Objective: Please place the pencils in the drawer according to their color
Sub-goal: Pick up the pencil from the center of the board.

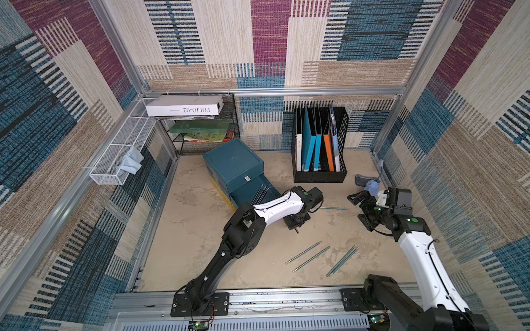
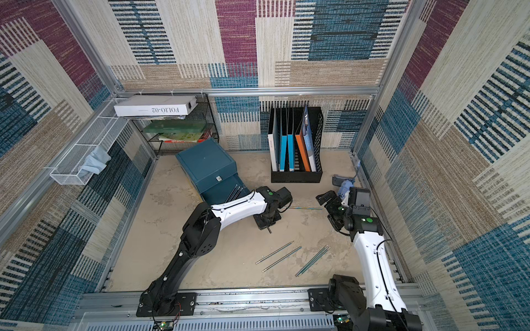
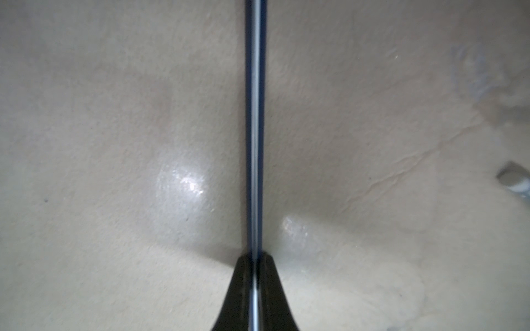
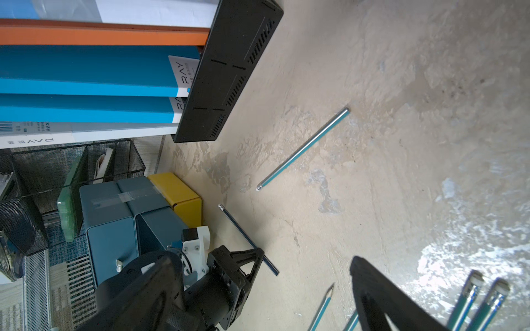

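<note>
Just off the black file rack (image 4: 229,71), one teal pencil (image 4: 303,149) lies alone on the table (image 4: 415,143). Farther from the rack, the left gripper's (image 4: 259,254) fingers (image 4: 246,260) pinch a dark pencil (image 4: 238,227) near one end. Several teal pencils (image 4: 469,301) lie farthest off.

The table (image 1: 200,229) is mottled beige. The loose pencils (image 1: 311,259) at five o'clock are teal-blue, the stowed pencils (image 1: 260,195) black, the gripped pencil (image 3: 255,114) dark blue with a pale streak. The cabinet (image 1: 233,160) is deep teal, its bottom drawer (image 4: 175,189) yellow; the rack (image 1: 319,177) black.

Bright even light, tabletop (image 3: 186,183) glare, blurry left-wrist close-up
</note>
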Tool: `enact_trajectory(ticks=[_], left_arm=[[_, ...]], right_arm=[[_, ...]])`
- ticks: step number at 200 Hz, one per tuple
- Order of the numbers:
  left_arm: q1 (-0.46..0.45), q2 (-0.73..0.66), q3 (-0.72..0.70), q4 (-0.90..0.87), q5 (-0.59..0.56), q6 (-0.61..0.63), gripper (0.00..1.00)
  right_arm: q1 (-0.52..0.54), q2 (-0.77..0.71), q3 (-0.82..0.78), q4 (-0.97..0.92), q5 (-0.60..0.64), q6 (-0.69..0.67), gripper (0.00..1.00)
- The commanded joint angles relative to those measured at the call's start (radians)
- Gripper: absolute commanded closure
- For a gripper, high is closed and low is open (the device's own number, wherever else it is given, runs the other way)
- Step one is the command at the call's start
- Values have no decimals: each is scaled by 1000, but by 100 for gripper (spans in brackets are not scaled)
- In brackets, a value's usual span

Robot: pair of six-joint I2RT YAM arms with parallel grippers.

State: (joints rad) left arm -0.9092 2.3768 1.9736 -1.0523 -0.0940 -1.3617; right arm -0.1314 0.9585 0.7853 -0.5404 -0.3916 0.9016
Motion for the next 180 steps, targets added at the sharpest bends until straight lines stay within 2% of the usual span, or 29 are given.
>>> enact_trajectory(ticks=[1,50,124,155,180], left_arm=[[1,27,-8,21,57,38,100],[-8,-19,46,32,78,181,100],[-57,-108,47,48,114,326,100],[-71,-183,59,48,79,420,100],[-71,-279,59,48,-21,543,100]], right_arm=[[-2,-6,7,-16,-1,0,1],[-6,-7,-1,-9,2,5,1],[-10,-17,-13,-1,6,13,1],[-10,-23,-13,1,-2,23,1],[-10,-27,-9,6,-16,31,1]])
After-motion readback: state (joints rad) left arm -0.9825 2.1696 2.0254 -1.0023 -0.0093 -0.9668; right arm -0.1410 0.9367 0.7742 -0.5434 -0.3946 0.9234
